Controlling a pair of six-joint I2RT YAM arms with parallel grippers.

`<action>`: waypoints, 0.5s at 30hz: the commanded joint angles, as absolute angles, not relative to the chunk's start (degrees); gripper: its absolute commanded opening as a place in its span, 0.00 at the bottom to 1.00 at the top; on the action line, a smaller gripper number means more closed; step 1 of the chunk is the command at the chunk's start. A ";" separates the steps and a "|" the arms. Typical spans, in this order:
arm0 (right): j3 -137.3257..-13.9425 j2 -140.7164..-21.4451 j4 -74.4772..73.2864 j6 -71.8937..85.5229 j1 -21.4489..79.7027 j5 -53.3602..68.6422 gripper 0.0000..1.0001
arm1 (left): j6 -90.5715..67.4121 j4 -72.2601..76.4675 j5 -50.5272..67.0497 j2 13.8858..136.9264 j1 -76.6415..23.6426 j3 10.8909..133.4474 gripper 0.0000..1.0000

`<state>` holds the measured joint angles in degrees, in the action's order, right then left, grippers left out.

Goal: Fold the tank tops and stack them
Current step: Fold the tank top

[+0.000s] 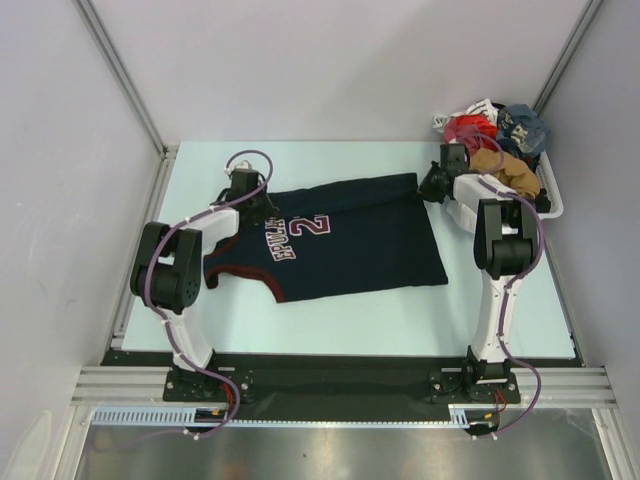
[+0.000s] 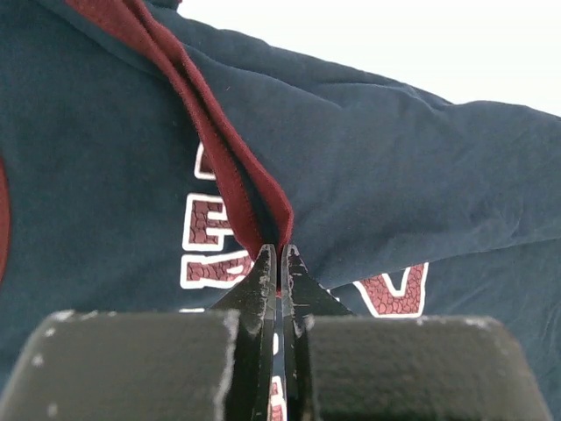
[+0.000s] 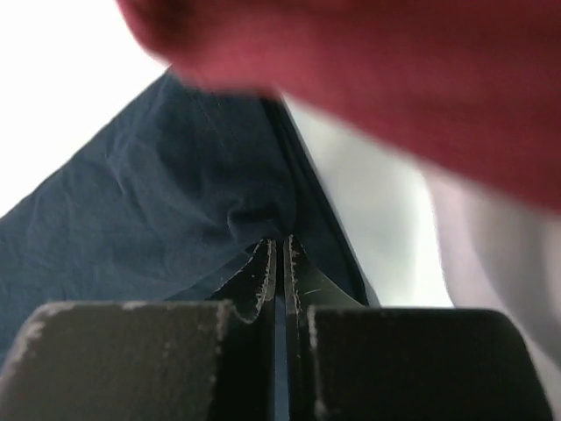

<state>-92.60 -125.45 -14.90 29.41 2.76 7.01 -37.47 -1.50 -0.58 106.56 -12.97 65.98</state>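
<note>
The navy tank top [image 1: 340, 235] lay flat on the worktop [image 1: 400, 320] — left claw [image 2: 279, 259] clamped on its maroon trim [image 2: 219, 167] at ten o'clock, right claw [image 3: 279, 250] likewise on the hem at two — likely keeping it taut for folding.

We see a dark navy tank top [image 1: 340, 235] whose maroon trim runs into our black left jaws, with maroon, white-edged lettering beside them. Plain navy meets the right jaws, blurred red cloth [image 3: 394, 79] above them. The table [image 1: 400, 310] is pale mint.
</note>
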 commanded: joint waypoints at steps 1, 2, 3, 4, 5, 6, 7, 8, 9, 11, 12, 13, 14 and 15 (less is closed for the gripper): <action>-90.27 -119.71 -14.42 30.23 2.11 3.87 0.00 | -37.18 -0.79 -3.77 101.78 -13.80 64.60 0.00; -89.48 -119.36 -13.81 30.41 2.02 3.69 0.00 | -37.35 -0.44 -3.87 100.99 -13.80 63.38 0.00; -88.78 -119.01 -13.36 30.58 1.93 3.69 0.00 | -37.44 -0.18 -3.95 100.55 -13.80 62.85 0.00; -88.25 -118.83 -12.92 30.76 1.76 3.78 0.00 | -37.53 -0.18 -4.13 100.37 -13.80 62.49 0.00; -87.37 -118.48 -12.57 30.85 1.76 4.04 0.00 | -37.44 -0.26 -4.30 100.20 -13.80 62.32 0.00; -87.19 -118.48 -12.57 30.76 1.76 4.04 0.00 | -37.35 -0.52 -4.48 100.28 -13.80 62.40 0.00; -87.19 -118.48 -12.74 30.85 1.67 4.13 0.00 | -37.27 -0.70 -4.57 100.54 -13.80 62.58 0.00; -87.19 -118.56 -12.92 30.76 1.76 4.22 0.00 | -37.27 -0.88 -4.74 100.63 -13.80 62.58 0.00; -86.93 -118.56 -12.83 30.67 1.76 4.13 0.00 | -37.27 -0.88 -4.83 100.90 -13.89 62.40 0.00; -86.49 -118.56 -12.74 30.59 2.02 3.87 0.00 | -37.44 -0.62 -4.66 101.60 -13.89 61.79 0.01; -86.22 -118.74 -12.74 30.59 2.11 3.78 0.02 | -37.53 -0.70 -4.66 101.78 -13.97 61.61 0.01; -86.05 -118.91 -12.66 30.67 2.11 3.61 0.03 | -37.79 -0.70 -4.66 102.13 -14.06 61.61 0.02; -85.70 -119.00 -12.83 30.76 2.11 3.52 0.07 | -37.88 -0.79 -4.75 102.65 -14.24 61.44 0.02; -85.52 -118.92 -12.75 30.85 2.20 3.52 0.10 | -37.97 -0.88 -5.01 102.74 -14.33 61.35 0.04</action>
<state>-86.54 -121.43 -12.88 30.00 2.57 6.20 -37.54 -1.37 -2.94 103.09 -13.87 62.06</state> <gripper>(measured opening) 0.079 0.031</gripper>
